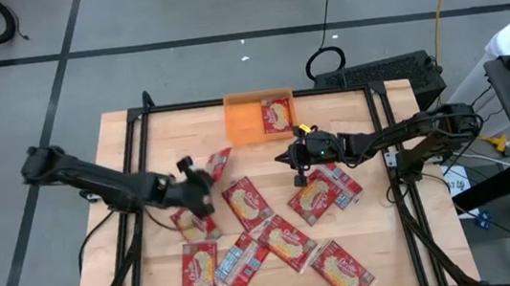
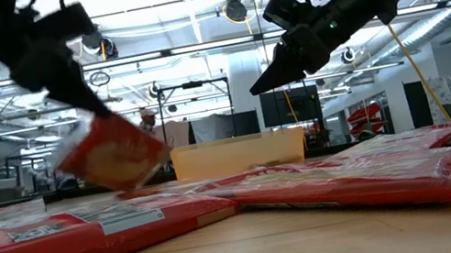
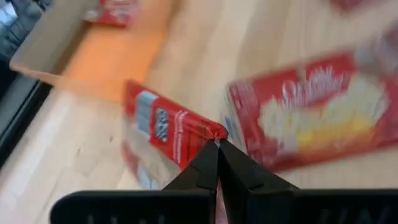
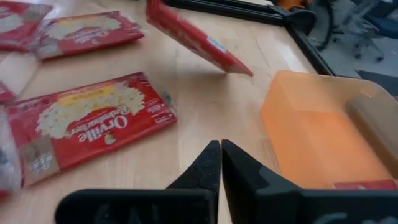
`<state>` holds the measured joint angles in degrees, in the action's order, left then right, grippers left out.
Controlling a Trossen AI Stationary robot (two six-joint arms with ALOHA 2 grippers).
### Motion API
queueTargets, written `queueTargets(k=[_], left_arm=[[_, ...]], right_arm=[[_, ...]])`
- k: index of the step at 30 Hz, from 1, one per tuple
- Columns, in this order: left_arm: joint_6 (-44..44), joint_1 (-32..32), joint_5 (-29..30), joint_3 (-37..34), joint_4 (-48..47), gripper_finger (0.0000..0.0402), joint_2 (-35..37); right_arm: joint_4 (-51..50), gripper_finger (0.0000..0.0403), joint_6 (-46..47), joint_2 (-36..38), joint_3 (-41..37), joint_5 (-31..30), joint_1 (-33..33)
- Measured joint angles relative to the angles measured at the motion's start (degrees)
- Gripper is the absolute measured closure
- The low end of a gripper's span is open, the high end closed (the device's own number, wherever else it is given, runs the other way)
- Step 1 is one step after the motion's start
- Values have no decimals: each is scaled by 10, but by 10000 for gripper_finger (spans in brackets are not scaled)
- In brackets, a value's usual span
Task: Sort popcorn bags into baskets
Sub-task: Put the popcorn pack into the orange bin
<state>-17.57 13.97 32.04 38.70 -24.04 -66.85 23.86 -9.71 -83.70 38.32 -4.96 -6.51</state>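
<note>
We see the left gripper (image 3: 217,146) pinched on the corner of a flat red popcorn packet (image 3: 165,127), lifted tilted above the wooden table (image 1: 144,271), short of the translucent orange plastic bin (image 1: 248,124). One packet (image 1: 277,114) already lies in that bin. The right gripper (image 4: 221,146), fingers together and empty, hovers beside the bin, with more red packets (image 1: 290,242) scattered below.

Both arms are dark, almost black, built of slim tubular links joined by thicker rounded joints. The left gripper (image 3: 217,163) has two matte black wedge-shaped fingers tapering to narrow tips, mounted on a flat black crossbar. The right gripper (image 4: 221,163) has the same form. Near the right wrist sits a small yellow marking, and black cables trail from the right arm's base.
</note>
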Motion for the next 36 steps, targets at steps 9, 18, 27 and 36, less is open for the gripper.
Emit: queueTargets(k=[9,18,27,36], left_arm=[[56,-62,-92,0,2,395,174],[119,-74,-109,1,75,397,186],[249,-83,-65,1,278,399,158],[329,-170,-144,1,468,398,125]], right_arm=[[30,282,40,0,30,-13,10],[68,225,112,0,73,-72,25],[113,222,135,0,68,-55,26],[219,222,150,-54,60,-3,23]])
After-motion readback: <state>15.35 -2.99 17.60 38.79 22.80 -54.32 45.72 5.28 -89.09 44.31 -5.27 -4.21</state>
